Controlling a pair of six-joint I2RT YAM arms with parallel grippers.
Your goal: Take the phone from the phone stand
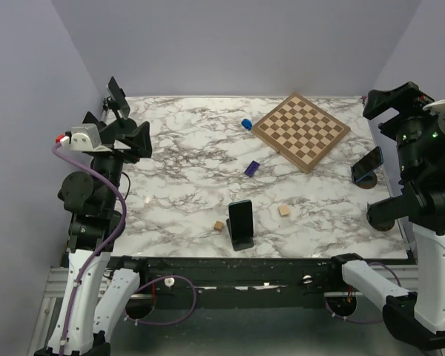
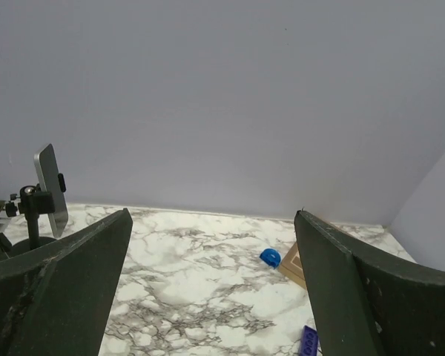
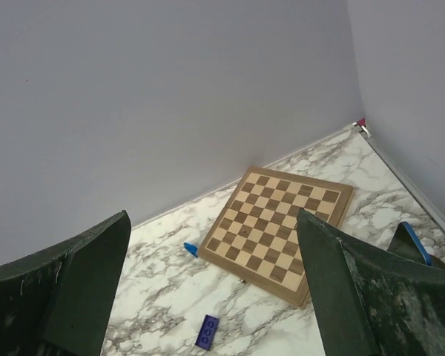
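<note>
Wide-spread, empty jaws, left and right. Black phone [image 1: 241, 216] upright in a low dark phone stand [image 1: 242, 242], centre, by the near edge of the tabletop [image 1: 178, 193]. Wooden cube [image 1: 219, 225] just left, another cube [image 1: 284, 211] right; bare marble beyond.

Chessboard [image 1: 301, 130], purple brick [image 1: 252, 167] and wooden cubes [image 1: 284, 211] lie on the marble table [image 1: 185, 185].

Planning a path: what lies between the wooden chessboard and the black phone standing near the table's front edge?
One small purple brick, shown in the top view.
</note>
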